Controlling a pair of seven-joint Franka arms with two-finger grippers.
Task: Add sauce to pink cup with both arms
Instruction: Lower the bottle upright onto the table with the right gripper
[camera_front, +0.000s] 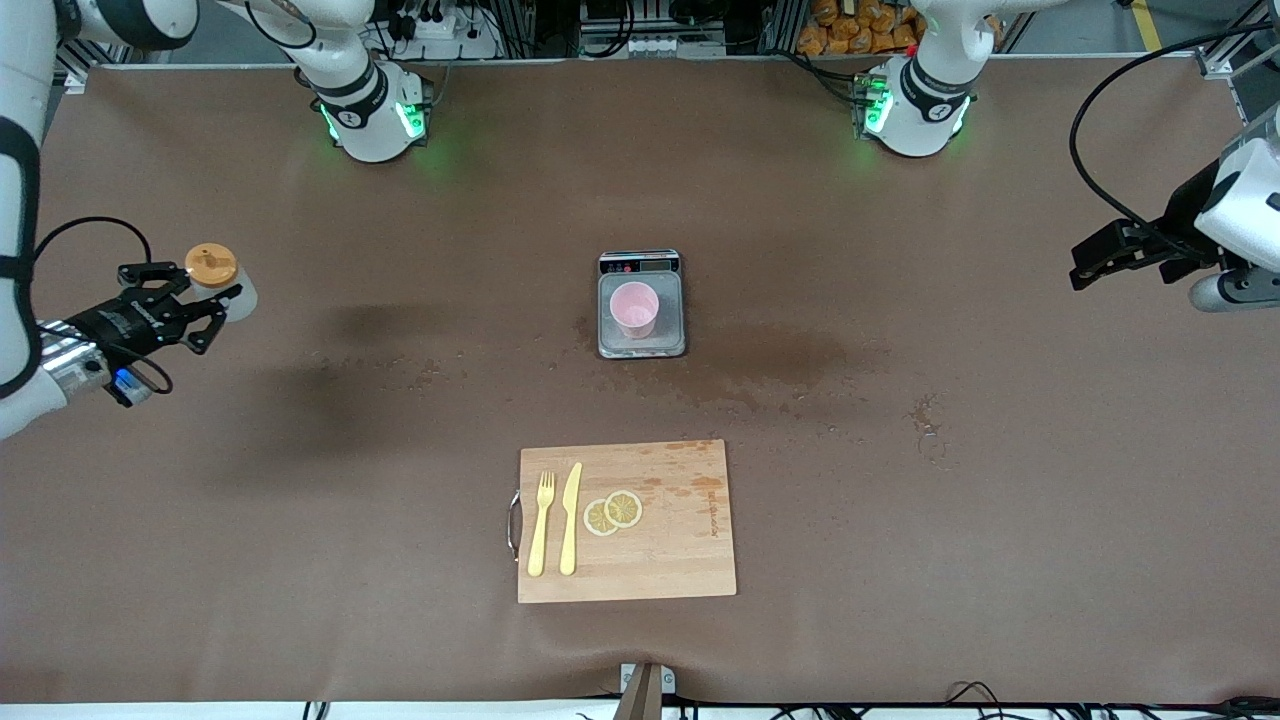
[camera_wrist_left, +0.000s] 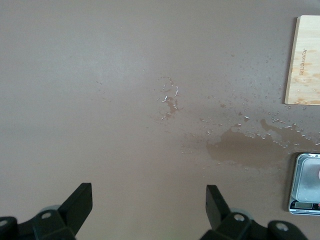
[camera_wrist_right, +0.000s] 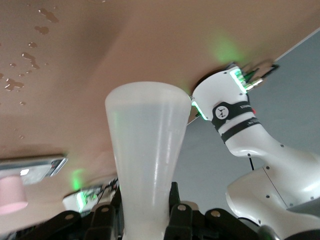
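Note:
The sauce bottle (camera_front: 232, 296), whitish with an orange cap (camera_front: 212, 265), is held above the table at the right arm's end, with my right gripper (camera_front: 203, 297) shut on it. In the right wrist view the bottle's pale body (camera_wrist_right: 145, 145) fills the space between the black fingers (camera_wrist_right: 173, 202). The pink cup (camera_front: 635, 308) stands upright on a small silver scale (camera_front: 643, 346) at the table's middle, and it also shows in the right wrist view (camera_wrist_right: 12, 195). My left gripper (camera_front: 1090, 262) waits open over the left arm's end; nothing is between its fingers (camera_wrist_left: 147, 194).
A wooden cutting board (camera_front: 680, 560) lies nearer the front camera than the scale, with a yellow fork (camera_front: 541, 525), a knife (camera_front: 570, 518) and two lemon slices (camera_front: 613, 512) on it. Wet stains (camera_front: 790, 365) spread beside the scale (camera_wrist_left: 304, 186).

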